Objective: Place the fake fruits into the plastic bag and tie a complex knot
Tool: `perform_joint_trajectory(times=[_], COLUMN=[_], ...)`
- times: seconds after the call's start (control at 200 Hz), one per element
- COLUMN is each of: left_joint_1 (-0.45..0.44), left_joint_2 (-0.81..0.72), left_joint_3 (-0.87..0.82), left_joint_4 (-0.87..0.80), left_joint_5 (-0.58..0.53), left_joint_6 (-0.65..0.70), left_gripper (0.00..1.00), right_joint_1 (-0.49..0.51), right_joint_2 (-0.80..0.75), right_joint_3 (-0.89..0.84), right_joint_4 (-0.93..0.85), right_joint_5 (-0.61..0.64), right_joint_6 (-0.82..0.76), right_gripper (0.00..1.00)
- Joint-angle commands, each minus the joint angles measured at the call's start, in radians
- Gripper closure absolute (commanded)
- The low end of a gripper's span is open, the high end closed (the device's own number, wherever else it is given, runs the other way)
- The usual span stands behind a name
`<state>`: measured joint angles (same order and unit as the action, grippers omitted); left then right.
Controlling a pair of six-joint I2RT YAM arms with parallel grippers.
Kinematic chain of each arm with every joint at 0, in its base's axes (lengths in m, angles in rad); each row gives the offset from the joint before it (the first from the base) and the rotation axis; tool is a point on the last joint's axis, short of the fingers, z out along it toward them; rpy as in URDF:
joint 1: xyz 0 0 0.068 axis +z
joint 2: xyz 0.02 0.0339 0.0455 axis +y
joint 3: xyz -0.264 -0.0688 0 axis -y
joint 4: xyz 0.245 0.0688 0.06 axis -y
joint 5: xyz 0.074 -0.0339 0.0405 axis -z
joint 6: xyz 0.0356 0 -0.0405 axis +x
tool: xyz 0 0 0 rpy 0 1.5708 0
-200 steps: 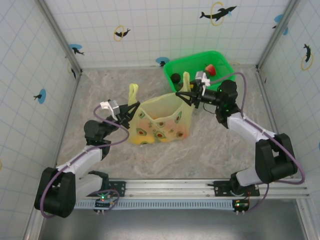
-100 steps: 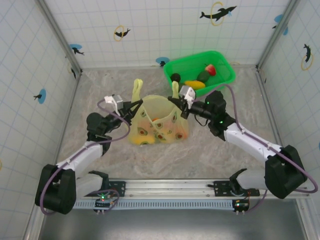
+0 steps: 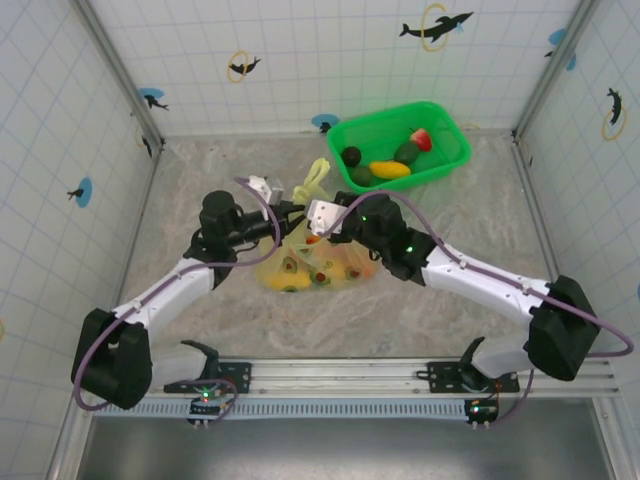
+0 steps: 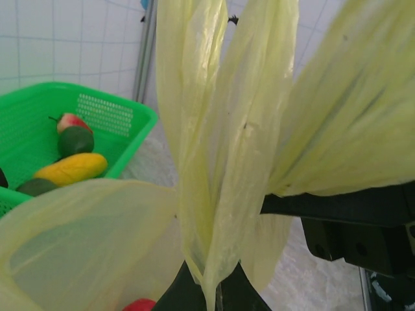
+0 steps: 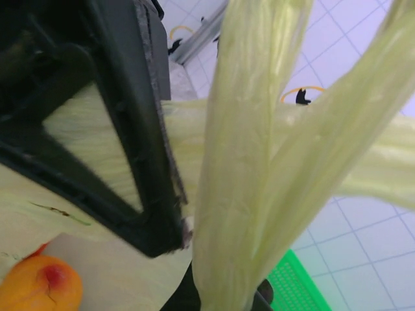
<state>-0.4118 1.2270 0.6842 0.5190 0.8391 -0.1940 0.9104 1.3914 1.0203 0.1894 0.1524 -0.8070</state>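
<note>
Fingers of the left gripper (image 3: 291, 211) are pinched together on one loop handle (image 4: 214, 162) of the bag (image 3: 318, 262). In the left wrist view the thin yellow-green film rises straight up from between the black tips. Seen from above, this gripper reaches in from the left over the bag's top edge.

The bag sits on the table (image 3: 200, 330) near the middle, between the two arms, with its handles gathered above it and pointing toward the back wall. Several fruits lie inside it: an orange one (image 5: 39, 285) with a red blush shows through the film, along with small red and dark shapes among the avocado prints.

Just right of the left gripper, almost touching it, the right gripper (image 3: 307, 224) comes in from the right side. Its fingers are closed on the other handle strip, which runs up from between them in the right wrist view.

Farther right and toward the back stands a green basket (image 3: 455, 150), close behind the bag. It holds a near-black fruit (image 3: 351, 155), a dark green one (image 3: 362, 175), a yellow one (image 3: 388, 169) and a green one touching a red one (image 3: 423, 138).
</note>
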Motion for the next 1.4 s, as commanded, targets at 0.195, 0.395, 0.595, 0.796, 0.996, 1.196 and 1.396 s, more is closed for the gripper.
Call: perform_joint_trajectory(times=[0.195, 0.395, 0.595, 0.796, 0.996, 1.196, 1.396], left_joint_1=[-0.004, -0.004, -0.004, -0.004, -0.003, -0.004, -0.004], left_joint_2=[-0.020, -0.040, -0.050, -0.052, -0.038, -0.032, -0.037], left_joint_3=[0.023, 0.006, -0.012, -0.017, -0.004, -0.002, -0.006], left_joint_4=[-0.055, -0.032, 0.001, -0.003, -0.024, -0.024, -0.021], left_joint_5=[0.051, 0.040, 0.065, 0.056, 0.047, 0.046, 0.021], left_joint_6=[0.062, 0.062, 0.053, 0.057, 0.050, 0.040, 0.042], left_gripper=[0.92, 0.72, 0.57, 0.49, 0.44, 0.39, 0.38], right_joint_1=[0.022, 0.036, 0.035, 0.035, 0.034, 0.041, 0.044], right_joint_2=[0.038, 0.043, 0.050, 0.044, 0.035, 0.040, 0.047], right_joint_3=[0.071, 0.070, 0.078, 0.087, 0.102, 0.132, 0.149], right_joint_4=[-0.106, -0.167, -0.179, -0.177, -0.193, -0.229, -0.272], right_joint_5=[0.037, 0.001, -0.009, -0.016, -0.024, -0.032, -0.068], right_joint_6=[-0.072, -0.077, -0.069, -0.064, -0.070, -0.083, -0.088], right_gripper=[1.00, 1.00, 1.00, 1.00, 1.00, 1.00, 1.00])
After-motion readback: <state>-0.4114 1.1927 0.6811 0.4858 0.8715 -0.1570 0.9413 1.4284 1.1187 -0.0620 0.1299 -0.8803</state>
